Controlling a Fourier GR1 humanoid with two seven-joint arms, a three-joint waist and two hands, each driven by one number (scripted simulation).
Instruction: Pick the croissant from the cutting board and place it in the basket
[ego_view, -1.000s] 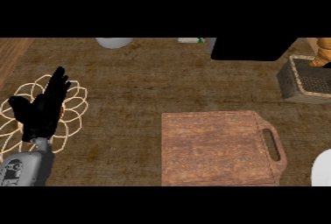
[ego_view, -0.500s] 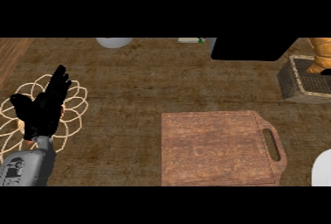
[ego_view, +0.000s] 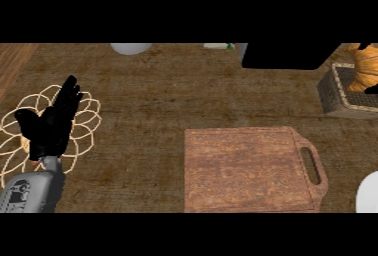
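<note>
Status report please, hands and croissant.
Left hand open, resting over wire trivet. Right hand partly in view, at the croissant. Croissant at basket, cutting board bare. Nothing blocking.

Dim, even light across the brown counter (ego_view: 162, 100); no glare, only faint soft shadows. Slightly soft throughout, darkest toward the far right corner.

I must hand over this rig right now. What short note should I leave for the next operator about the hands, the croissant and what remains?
Left hand: open, resting at the left over a wire mat.
Right hand: just seen, at the croissant.
Cutting board: nothing on it.
Croissant: at the basket, far right edge.
Done: croissant is off the board.
Left: confirm that it lies released in the basket; I cannot tell.
</note>
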